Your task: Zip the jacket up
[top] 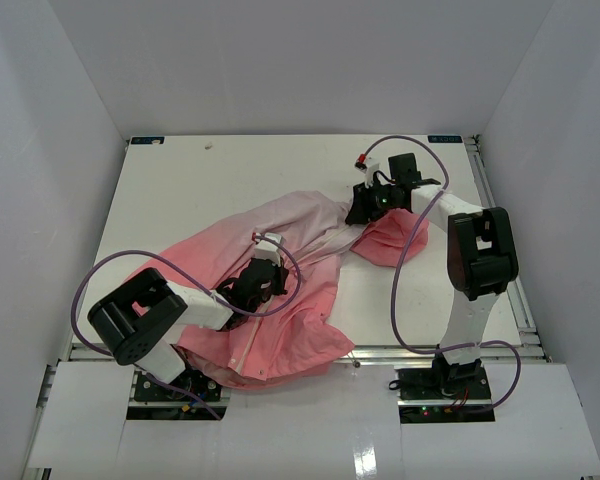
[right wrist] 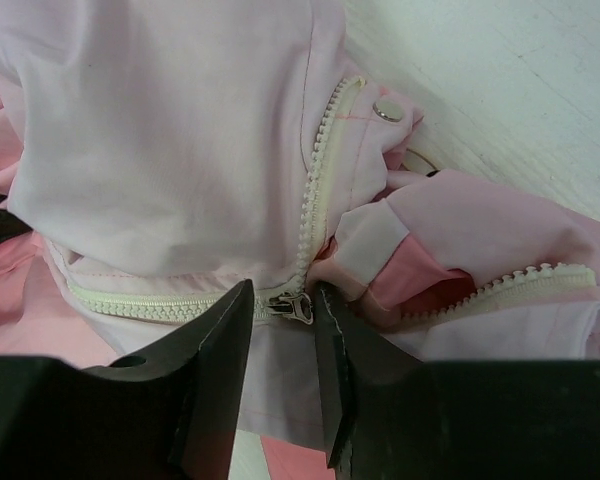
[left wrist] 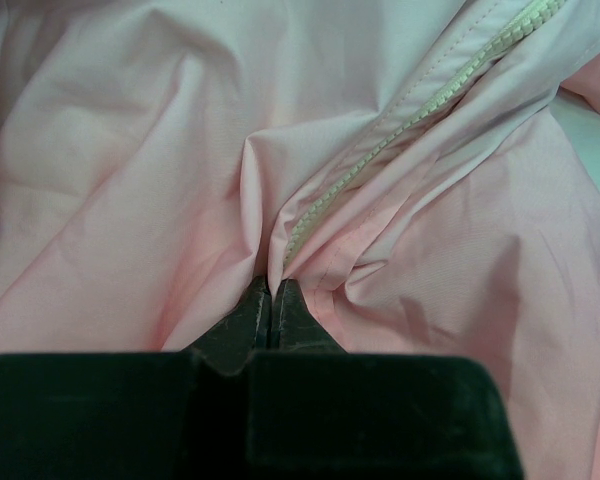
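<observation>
The salmon-pink jacket [top: 290, 310] lies crumpled across the middle of the table. My left gripper [left wrist: 272, 285] is shut on a fold of its fabric right at the lower end of the cream zipper edge [left wrist: 400, 125]; in the top view it sits on the jacket's middle [top: 255, 285]. My right gripper [top: 365, 205] is at the jacket's paler far end. In the right wrist view its fingers [right wrist: 220, 350] straddle the metal zipper slider [right wrist: 292, 306], with a narrow gap left on either side. The right gripper [right wrist: 282, 292] stands open round it. A snap stud [right wrist: 386, 110] shows beside the zipper teeth [right wrist: 315, 180].
A pink sleeve [top: 390, 240] is bunched under the right arm. White walls enclose the white table [top: 200, 180] on three sides. Purple cables [top: 405, 290] loop off both arms. A small red-and-white connector [top: 364, 160] sits behind the right wrist.
</observation>
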You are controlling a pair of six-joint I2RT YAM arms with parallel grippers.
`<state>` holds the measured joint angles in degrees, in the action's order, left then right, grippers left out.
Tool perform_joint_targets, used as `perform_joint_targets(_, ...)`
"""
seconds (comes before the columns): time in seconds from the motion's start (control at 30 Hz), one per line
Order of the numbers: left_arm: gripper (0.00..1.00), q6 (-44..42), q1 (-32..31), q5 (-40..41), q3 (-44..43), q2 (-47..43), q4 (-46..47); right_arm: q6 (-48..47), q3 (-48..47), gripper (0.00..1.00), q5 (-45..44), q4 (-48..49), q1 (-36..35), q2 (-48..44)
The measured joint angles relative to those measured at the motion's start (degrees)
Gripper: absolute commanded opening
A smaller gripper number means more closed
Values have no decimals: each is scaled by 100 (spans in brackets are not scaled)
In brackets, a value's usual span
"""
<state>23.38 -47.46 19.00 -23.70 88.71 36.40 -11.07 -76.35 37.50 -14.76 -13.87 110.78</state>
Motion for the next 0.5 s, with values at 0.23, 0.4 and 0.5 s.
perform_joint_targets(0.23, 0, 2, 0, 0, 2, 0, 3, 14, 10, 23, 39, -3, 4, 0)
perform_joint_targets(0.4, 0, 1, 0, 0, 2, 0, 3, 55, 10, 8, 18, -3, 33, 0)
perform_joint_targets(0.5, 0, 0, 0, 0, 2, 0, 3, 125, 15, 8, -47, 7, 42, -8)
